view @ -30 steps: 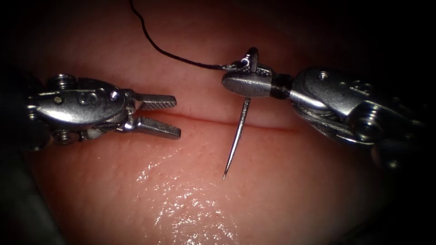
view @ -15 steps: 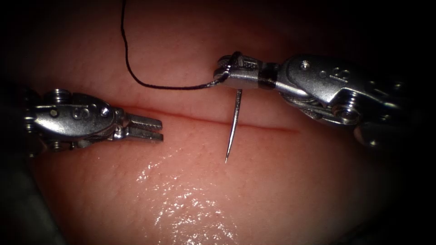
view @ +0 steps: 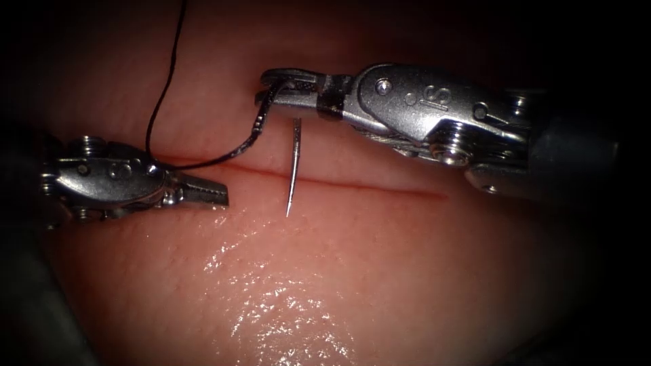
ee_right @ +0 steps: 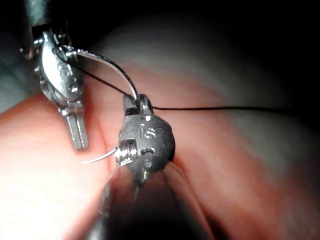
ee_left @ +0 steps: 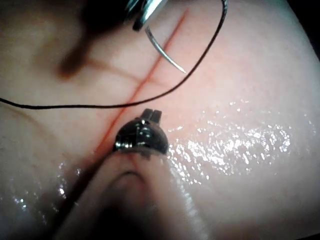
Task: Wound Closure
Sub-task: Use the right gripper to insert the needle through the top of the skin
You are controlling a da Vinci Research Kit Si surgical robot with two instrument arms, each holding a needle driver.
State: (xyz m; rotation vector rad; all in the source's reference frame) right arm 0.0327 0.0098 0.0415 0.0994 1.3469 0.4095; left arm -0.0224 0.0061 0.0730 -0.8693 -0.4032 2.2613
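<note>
Tissue (view: pixel 380 271) unpierced — right tool (view: pixel 281 95) carried the gripped needle (view: pixel 293 169) (thread (view: pixel 163 102) trailing) leftward; left tool (view: pixel 207 193) closed empty.

I logged one item outside the task: a dark grey, matte surface (view: pixel 30 298) along the lower left edge of the endoscope view. Its border ran obliquely up toward the left margin. I could not determine its material or its full shape.
</note>
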